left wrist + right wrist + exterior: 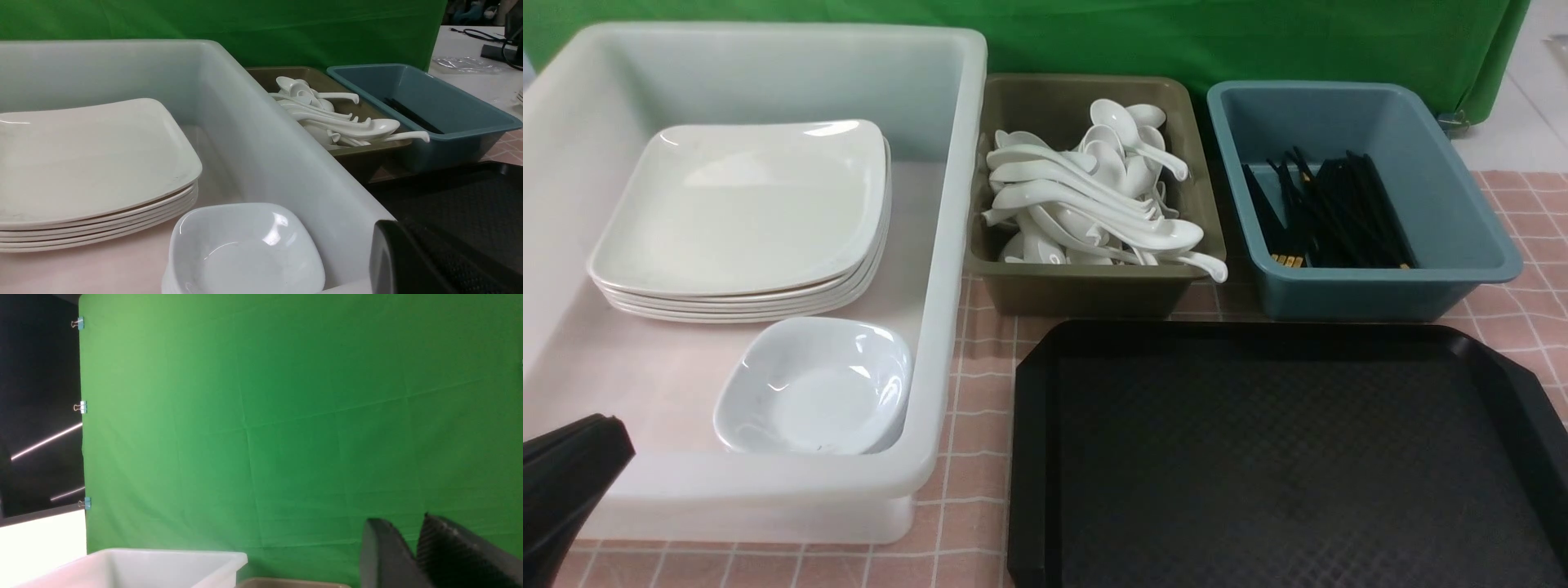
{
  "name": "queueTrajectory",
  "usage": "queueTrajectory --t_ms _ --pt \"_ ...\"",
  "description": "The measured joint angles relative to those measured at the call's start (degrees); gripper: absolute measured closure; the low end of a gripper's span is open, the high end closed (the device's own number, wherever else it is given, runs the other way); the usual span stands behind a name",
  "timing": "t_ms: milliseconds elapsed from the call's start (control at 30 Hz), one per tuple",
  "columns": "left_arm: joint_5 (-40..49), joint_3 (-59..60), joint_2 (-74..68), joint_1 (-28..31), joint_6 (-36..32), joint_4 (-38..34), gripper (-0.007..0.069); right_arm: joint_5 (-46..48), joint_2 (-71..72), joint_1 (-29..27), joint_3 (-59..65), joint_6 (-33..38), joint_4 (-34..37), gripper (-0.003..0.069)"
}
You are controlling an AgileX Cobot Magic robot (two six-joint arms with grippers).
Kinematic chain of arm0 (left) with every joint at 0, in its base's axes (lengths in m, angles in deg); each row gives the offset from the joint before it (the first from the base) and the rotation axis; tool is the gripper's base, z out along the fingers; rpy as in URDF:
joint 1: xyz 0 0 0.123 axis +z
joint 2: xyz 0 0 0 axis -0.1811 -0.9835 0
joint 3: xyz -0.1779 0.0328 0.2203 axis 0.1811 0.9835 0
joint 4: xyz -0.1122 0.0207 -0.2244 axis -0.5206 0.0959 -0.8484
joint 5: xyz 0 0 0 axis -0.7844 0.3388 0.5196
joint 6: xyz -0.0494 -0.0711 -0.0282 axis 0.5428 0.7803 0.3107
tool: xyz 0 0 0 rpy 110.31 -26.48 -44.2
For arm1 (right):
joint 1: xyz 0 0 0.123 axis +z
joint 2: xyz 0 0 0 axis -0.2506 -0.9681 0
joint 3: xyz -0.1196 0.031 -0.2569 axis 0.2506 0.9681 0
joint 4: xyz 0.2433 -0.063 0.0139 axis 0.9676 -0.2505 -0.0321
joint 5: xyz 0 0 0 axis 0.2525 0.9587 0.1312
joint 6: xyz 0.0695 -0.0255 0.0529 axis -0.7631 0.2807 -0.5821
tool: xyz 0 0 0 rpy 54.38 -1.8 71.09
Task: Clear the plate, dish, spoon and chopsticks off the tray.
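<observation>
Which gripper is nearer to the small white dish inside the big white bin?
Left. The left gripper sits just outside the white bin near the dish; the right gripper is raised, facing the backdrop.

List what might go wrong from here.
One spoon's handle overhangs the olive bin toward the tray; a passing arm might knock it out. The dish sits close against the white tub's wall, so a low left gripper might clip either.
</observation>
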Motion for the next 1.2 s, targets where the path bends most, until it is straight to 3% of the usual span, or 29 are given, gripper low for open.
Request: queueTrajectory --t_ms 233,400,567,767,1200 --pt "0.0 0.0 0.0 0.0 -0.2 0.3 0.0624 0.2 0.0 0.0 0.0 0.0 0.0 0.0449" --pt "-1.3 0.6 0.2 0.2 -0.3 5.0 0.0624 0.4 0.0 0.0 0.0 0.0 0.0 0.0437" --pt "-4.6 5.4 3.4 4.8 1.8 10.3 0.0624 0.4 0.0 0.0 0.0 0.0 0.0 0.0428" --pt "-10.5 15.7 11.7 15.2 2.7 11.8 0.0624 0.4 0.0 0.0 0.0 0.0 0.0 0.0421" --pt "-6.8 18.8 12.3 16.6 2.7 13.7 0.0624 0.4 0.0 0.0 0.0 0.0 0.0 0.0419"
